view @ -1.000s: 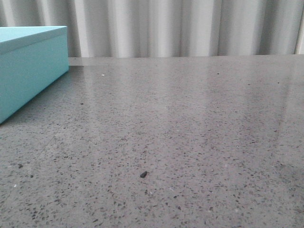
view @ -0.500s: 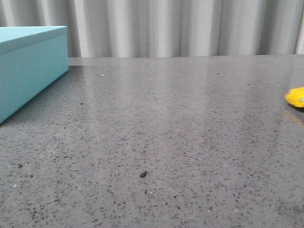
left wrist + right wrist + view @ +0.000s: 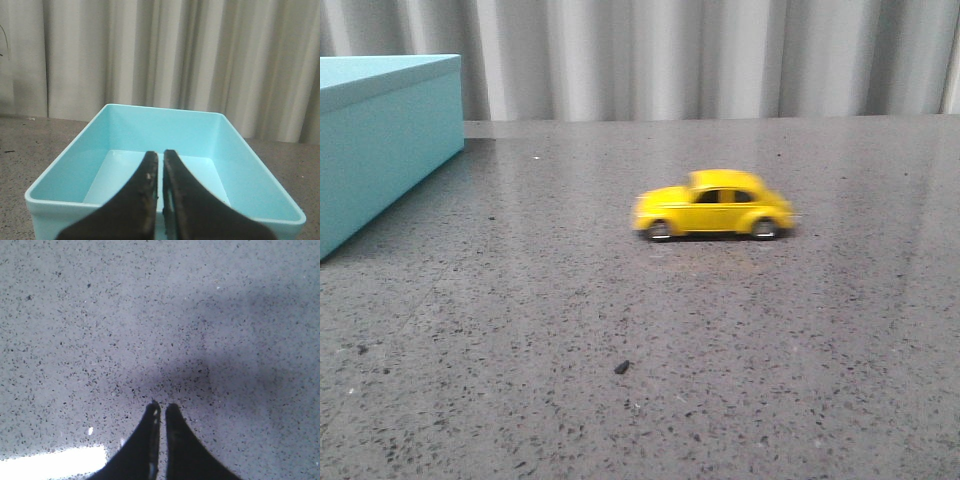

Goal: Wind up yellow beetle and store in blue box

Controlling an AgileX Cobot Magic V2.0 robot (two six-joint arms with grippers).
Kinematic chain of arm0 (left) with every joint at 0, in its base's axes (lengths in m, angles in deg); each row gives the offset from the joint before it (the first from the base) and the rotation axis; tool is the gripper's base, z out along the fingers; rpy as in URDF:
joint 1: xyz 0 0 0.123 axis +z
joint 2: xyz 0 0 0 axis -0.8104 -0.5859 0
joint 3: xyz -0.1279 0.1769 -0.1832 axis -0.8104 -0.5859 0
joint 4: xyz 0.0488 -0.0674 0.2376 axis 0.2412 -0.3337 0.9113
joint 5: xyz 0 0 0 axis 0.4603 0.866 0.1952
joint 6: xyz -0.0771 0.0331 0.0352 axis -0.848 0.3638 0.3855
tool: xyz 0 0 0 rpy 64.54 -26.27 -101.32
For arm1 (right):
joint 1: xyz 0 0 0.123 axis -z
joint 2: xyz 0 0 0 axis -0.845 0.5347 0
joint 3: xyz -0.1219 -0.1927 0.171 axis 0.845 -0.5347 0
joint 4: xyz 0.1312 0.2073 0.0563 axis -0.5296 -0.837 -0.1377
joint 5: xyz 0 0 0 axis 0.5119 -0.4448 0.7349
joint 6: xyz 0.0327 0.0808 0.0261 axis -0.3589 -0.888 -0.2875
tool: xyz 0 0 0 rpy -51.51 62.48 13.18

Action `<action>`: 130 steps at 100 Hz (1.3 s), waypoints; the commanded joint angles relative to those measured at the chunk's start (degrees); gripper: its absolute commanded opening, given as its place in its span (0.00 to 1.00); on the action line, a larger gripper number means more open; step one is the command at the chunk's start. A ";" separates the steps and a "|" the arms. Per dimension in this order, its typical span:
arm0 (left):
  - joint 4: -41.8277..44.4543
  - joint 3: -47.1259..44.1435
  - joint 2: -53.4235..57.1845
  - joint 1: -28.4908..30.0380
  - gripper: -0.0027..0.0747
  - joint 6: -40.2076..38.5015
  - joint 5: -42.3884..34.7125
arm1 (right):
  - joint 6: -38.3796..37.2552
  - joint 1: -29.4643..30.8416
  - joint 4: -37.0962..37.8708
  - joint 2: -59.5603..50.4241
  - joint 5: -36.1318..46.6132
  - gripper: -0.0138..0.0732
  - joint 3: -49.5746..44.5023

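The yellow beetle (image 3: 713,205), just entering at the right edge a second ago, is now blurred at bench (image 3: 740,340) centre, evidently released and rolling toward nine o'clock; both jaws are narrowed, empty.

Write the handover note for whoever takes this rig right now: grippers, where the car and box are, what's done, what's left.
Left gripper: shut, empty, pointed at the open blue box.
Right gripper: shut, empty, over bare table.
Yellow beetle: on its wheels mid-table, blurred, so probably rolling; held by neither gripper and well right of the blue box in the front view.
Done: car appears wound and released; box is open with nothing visible inside.
Left: let the car stop, pick it up, place it in the box.
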 commanded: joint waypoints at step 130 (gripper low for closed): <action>-0.52 27.85 -22.89 -0.45 0.05 1.82 11.79 | -0.10 0.30 -1.27 -1.87 6.04 0.11 1.45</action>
